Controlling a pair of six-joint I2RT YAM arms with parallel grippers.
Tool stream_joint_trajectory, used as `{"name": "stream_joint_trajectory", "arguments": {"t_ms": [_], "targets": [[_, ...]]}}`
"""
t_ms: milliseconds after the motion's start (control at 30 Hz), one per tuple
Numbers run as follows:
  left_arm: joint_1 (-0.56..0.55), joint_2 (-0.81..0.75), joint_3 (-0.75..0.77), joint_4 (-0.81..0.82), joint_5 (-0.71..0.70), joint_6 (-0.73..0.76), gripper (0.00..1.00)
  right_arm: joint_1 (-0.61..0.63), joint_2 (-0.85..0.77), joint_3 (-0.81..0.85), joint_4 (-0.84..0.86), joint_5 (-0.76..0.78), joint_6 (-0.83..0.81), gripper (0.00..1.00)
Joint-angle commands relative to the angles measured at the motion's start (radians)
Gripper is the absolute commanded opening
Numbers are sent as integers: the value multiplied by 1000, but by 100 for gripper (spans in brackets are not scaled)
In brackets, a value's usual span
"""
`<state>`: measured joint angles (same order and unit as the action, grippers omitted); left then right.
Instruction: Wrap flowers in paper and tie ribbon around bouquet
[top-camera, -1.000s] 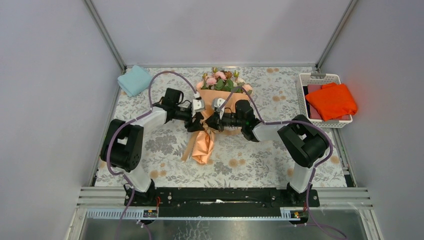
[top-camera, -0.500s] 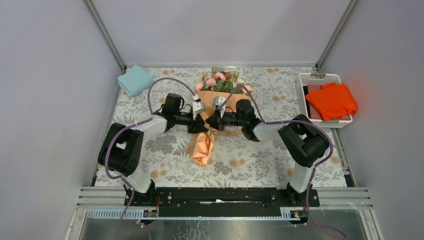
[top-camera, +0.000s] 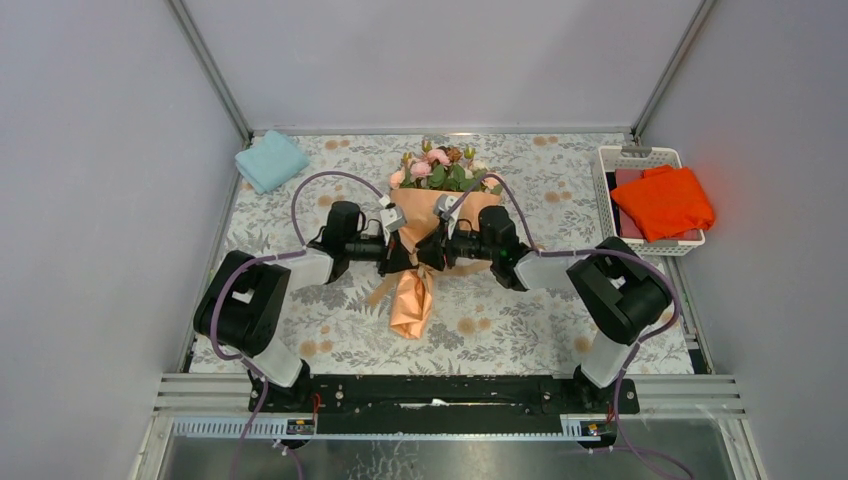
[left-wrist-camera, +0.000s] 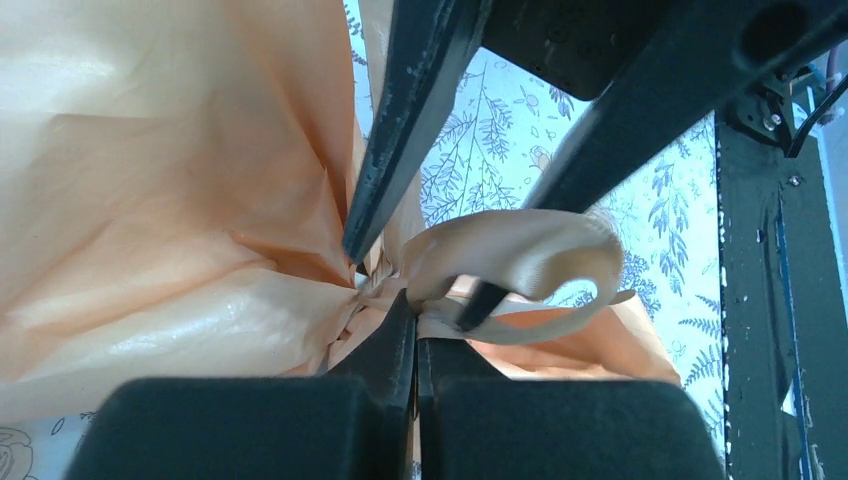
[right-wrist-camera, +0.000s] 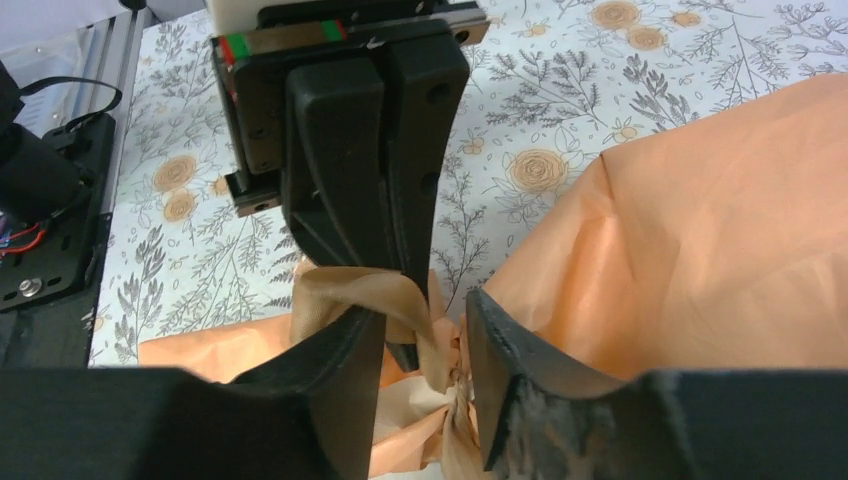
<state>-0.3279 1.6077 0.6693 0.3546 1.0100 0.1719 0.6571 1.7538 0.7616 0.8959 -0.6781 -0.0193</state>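
Note:
The bouquet lies mid-table: pink flowers (top-camera: 432, 168) at the far end, peach paper (top-camera: 452, 212) wrapped in a cone, its tail (top-camera: 412, 300) pointing toward me. At the pinched neck both grippers meet. My left gripper (top-camera: 403, 256) (left-wrist-camera: 415, 312) is shut on the tan ribbon (left-wrist-camera: 520, 250) (right-wrist-camera: 350, 290), right beside the knot, with a loop arching over its tip. Facing it, my right gripper (top-camera: 430, 252) (right-wrist-camera: 422, 315) stands open, its jaws either side of the ribbon and the gathered paper (right-wrist-camera: 700, 230).
A folded light blue cloth (top-camera: 270, 160) lies at the back left. A white basket (top-camera: 640, 152) holding a bright orange cloth (top-camera: 662, 200) stands at the back right. Grey walls enclose the table on three sides.
My left gripper has shut on the ribbon and my right gripper has opened. Both grippers have stayed close together at the neck, and the bouquet has shifted slightly right.

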Motion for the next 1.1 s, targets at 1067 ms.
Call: {"name": "stream_joint_trajectory", "arguments": {"t_ms": [1067], "targets": [[-7, -59, -40, 76, -66, 36, 0, -456, -307, -56, -1099, 874, 614, 70]]}}
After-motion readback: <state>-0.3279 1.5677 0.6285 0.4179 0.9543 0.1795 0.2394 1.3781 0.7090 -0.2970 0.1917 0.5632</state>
